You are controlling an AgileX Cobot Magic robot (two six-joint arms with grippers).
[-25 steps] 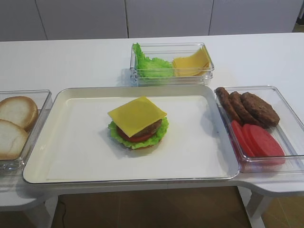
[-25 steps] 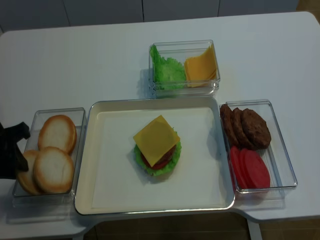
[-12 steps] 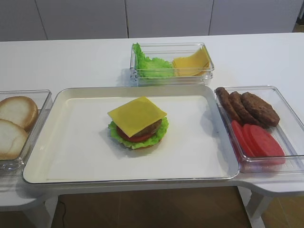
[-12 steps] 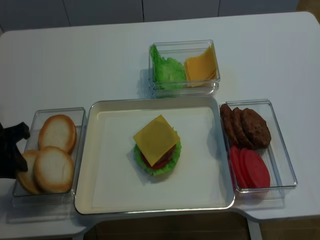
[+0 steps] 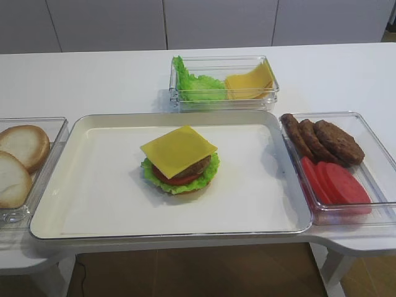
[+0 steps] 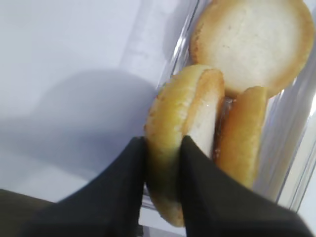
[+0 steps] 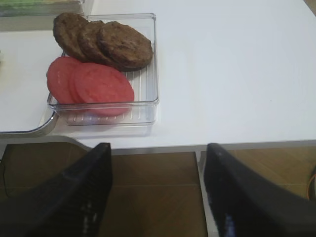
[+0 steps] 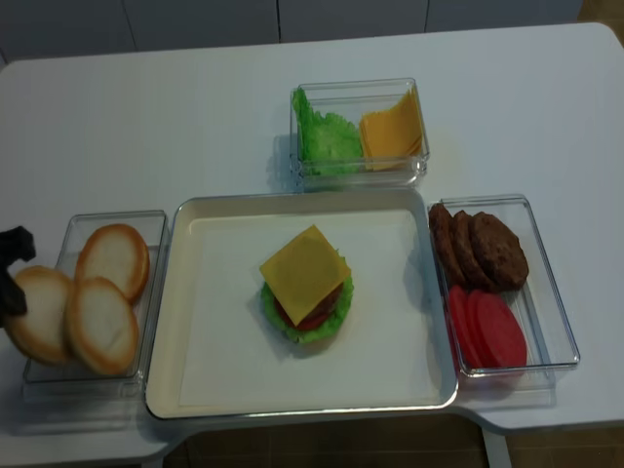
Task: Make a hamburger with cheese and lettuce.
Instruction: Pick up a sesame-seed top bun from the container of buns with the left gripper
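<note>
The hamburger (image 5: 179, 166) (image 8: 305, 291) stands in the middle of the white tray (image 8: 205, 385), without a top bun. Its square yellow cheese (image 5: 178, 149) (image 8: 303, 272) lies uppermost over a patty and tomato, and the frilly lettuce (image 5: 212, 166) (image 8: 281, 317) rings them. At the far left my left gripper (image 6: 163, 148) (image 8: 10, 281) is shut on a pale bun half (image 6: 183, 111) (image 8: 37, 314), held on edge at the left end of the bun box. My right gripper (image 7: 158, 148) hangs open and empty off the table's front edge, below the patty box.
Two more bun halves (image 8: 113, 258) (image 8: 100, 327) lie in the clear box (image 8: 146, 216) left of the tray. A back box (image 8: 359, 86) holds loose lettuce and cheese slices. The right box holds patties (image 8: 483, 249) and tomato slices (image 8: 487, 330).
My left gripper has closed on the leftmost bun half and tipped it up on edge, drawing it left out of the pile. The front bun half beside it has shifted and tilted too; nothing else has moved.
</note>
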